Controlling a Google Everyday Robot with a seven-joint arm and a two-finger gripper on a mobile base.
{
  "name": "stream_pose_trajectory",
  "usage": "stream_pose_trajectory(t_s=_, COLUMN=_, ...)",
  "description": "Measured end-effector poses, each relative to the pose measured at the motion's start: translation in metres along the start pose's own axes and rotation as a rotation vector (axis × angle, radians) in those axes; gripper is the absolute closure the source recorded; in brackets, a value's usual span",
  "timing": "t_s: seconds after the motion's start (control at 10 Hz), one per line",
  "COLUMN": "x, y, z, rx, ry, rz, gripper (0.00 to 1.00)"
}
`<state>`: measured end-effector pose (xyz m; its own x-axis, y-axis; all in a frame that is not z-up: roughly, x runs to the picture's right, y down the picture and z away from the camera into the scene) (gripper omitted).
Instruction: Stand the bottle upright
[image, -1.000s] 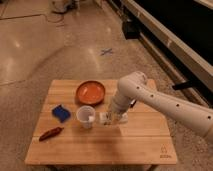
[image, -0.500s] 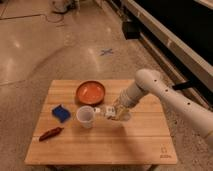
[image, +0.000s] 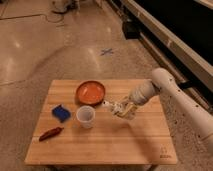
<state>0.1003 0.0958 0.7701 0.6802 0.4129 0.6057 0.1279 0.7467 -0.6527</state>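
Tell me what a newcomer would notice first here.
The white arm extends in from the right, its gripper at the small bottle, which is not upright, cap pointing left, near the middle of the wooden table. Next comes the orange bowl toward the table's far edge, with the white cup just in front of it.

A light wooden table (image: 135, 145) stands on a speckled polished floor (image: 30, 55). An orange-red bowl (image: 90, 92) sits toward the table's 12 o'clock edge. Just at the bowl's 6 o'clock is a white cup (image: 85, 116), upright. A blue sponge (image: 61, 112) lies at the cup's 9 o'clock, a red chilli-shaped item (image: 51, 133) at its 8 o'clock. The gripper (image: 122, 109) hangs at the cup's 3 o'clock. A blue tape cross (image: 106, 51) marks the floor beyond.
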Motion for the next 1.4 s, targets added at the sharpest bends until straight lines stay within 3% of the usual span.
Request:
stream_pose_trajectory(t_s=0.4, x=0.025, y=-0.002, z=-0.019, rx=0.005, ry=-0.147, rz=0.043, gripper=1.0)
stream_pose_trajectory(t_s=1.0, x=0.063, y=-0.01, z=-0.028, rx=0.059, ry=-0.291, rz=0.095, gripper=1.0)
stream_pose_trajectory(t_s=1.4, x=0.06, y=-0.019, z=-0.039, rx=0.158, ry=-0.4, rz=0.101, gripper=1.0)
